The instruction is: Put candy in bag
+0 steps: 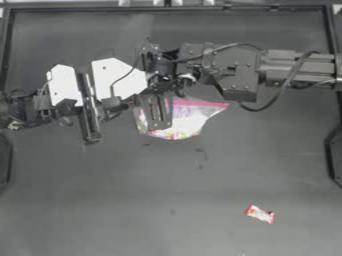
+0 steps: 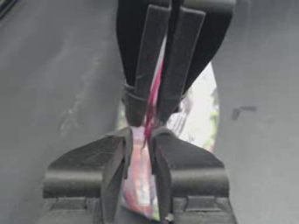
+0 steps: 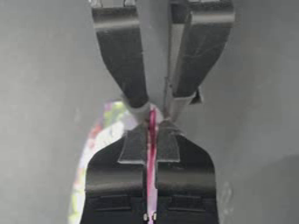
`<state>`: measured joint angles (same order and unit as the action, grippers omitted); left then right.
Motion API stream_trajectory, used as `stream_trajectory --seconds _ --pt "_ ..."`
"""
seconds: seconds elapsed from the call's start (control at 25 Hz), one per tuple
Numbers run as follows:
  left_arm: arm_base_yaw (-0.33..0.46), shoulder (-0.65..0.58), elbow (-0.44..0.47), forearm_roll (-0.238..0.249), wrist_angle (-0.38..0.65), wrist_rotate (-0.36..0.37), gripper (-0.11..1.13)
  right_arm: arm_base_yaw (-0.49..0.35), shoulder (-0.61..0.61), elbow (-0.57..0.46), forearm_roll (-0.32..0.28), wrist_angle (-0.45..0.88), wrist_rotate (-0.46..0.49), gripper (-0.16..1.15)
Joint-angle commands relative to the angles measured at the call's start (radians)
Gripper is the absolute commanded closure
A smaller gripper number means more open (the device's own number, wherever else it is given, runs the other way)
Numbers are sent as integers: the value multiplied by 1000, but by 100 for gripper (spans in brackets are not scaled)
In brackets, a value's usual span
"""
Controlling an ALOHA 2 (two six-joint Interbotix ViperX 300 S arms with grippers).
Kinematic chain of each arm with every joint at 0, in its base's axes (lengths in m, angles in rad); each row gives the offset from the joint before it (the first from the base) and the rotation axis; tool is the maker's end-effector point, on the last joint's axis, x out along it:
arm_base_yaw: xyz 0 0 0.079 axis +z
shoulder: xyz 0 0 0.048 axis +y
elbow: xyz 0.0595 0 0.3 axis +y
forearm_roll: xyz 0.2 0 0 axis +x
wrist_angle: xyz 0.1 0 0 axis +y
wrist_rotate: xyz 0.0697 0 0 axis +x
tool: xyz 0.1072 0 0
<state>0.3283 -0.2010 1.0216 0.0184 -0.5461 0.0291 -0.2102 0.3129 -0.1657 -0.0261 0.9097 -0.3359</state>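
Only the right gripper (image 1: 179,86) is clamping the clear, crinkly bag (image 1: 184,119) at what seems its pink strip; the oblong candy (image 1: 260,214) is lying well apart on the dark table (image 1: 100,200).

From above, the bag (image 1: 184,117) is half buried: the left gripper (image 1: 155,111) and right gripper (image 1: 179,86) cover its upper edge, so its pink strip shows only in part. Its sweets blur into coloured smears (no single one can be told apart). The candy (image 1: 260,214) is too small to read its wrapper. Both wrist views cut the bag (image 2: 198,118) off behind the jaws.
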Motion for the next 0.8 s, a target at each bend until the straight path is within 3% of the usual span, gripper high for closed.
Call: stream_trajectory --seconds 0.04,0.24,0.48,0.8 --pt "-3 -14 -25 3 -3 0 43 3 -58 -9 5 -6 0 95" --pt "-8 -14 -25 9 -3 0 62 3 -58 -9 5 -6 0 95" --pt "-17 -18 -25 63 -2 0 94 3 -54 -9 5 -6 0 95" --pt "-21 -28 -20 83 0 0 99 3 -54 -5 5 0 2 95"
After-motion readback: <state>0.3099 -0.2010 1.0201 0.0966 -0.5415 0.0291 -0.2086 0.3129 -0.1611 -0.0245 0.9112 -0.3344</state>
